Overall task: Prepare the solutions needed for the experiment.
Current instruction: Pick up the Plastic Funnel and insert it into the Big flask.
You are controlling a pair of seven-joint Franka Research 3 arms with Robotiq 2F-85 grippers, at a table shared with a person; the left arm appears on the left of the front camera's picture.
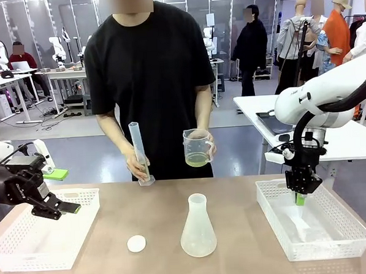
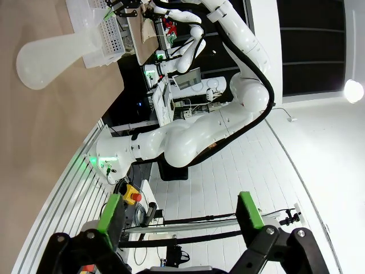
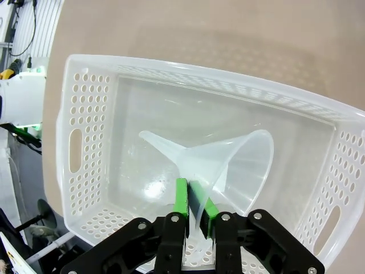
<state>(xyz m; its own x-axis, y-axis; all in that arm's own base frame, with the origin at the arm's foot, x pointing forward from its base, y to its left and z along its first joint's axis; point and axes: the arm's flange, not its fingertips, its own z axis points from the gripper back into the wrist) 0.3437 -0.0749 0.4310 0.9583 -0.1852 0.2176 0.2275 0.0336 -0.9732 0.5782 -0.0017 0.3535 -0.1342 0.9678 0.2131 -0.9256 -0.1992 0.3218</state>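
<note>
Conical flask [image 1: 198, 231] isn't in either end effector, it just stands upright in the middle of the desk [image 1: 239, 263], narrow neck up.

The right end effector [image 3: 194, 197] is clenched on the rim of a clear funnel [image 3: 228, 165]. Its green pads pinch the wall of the wide mouth, and the funnel lies on its side with the spout pointing away. All of that sits down inside the right basket [image 1: 270, 215], a white perforated one at the right end of the desk.

The left end effector [image 1: 67, 207] is released, with the fingers spread wide and nothing between them. It hangs over the near-right corner of the left basket [image 1: 17, 256], turned almost fully sideways.

A small white round cap [image 1: 136, 243] lies flat on the desk just left of the flask, not touching it.

At the far edge a person [image 1: 151, 65] in a black tee holds a tall measuring cylinder [image 1: 137, 148] at a slant in one hand. In the other is a clear handled jug [image 1: 197, 142] with some pale yellow liquid [image 1: 197, 161] in the bottom, raised above the desk behind the flask.
</note>
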